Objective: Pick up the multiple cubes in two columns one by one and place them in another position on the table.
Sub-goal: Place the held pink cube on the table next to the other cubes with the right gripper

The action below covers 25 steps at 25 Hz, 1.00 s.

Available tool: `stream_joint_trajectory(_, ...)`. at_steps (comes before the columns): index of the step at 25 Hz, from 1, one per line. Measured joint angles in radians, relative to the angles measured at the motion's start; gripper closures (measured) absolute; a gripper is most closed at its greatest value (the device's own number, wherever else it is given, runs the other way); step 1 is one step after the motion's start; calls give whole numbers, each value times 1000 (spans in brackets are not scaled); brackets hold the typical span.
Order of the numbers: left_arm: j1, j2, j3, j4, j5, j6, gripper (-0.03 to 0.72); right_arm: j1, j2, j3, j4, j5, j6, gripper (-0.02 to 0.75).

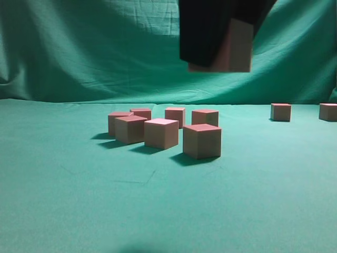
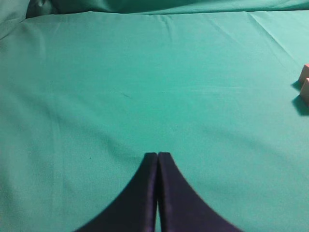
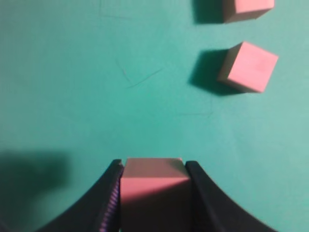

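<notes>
Right fingers (image 3: 153, 193) clamp a cube (image 3: 153, 181) high above bare table (image 3: 72, 96), left fingers (image 2: 157, 162) pressed together over open cloth

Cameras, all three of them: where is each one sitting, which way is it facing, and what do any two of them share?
Exterior view: sits low, near table height, looking along the cloth at the cluster of cubes and backdrop; the right pincer hangs at top, gripping a held cube.
Left wrist view: on the left arm, slanting down at bare cloth; the shut left pincer shows below.
Right wrist view: on the right arm, looking down; dark fingers clamp the cube.
Shared: exterior and right wrist views both show the held cube.
</notes>
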Motion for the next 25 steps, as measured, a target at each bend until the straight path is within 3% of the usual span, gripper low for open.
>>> stream_joint_trajectory(8, 0, 0, 0, 0, 0, 0, 688, 0, 65, 0, -119, -62, 102, 478)
stream_joint_trajectory(16, 0, 0, 0, 0, 0, 0, 688, -59, 143, 0, -142, -121, 148, 478)
stream_joint_trajectory(25, 0, 0, 0, 0, 0, 0, 688, -67, 231, 0, -168, -164, 148, 478)
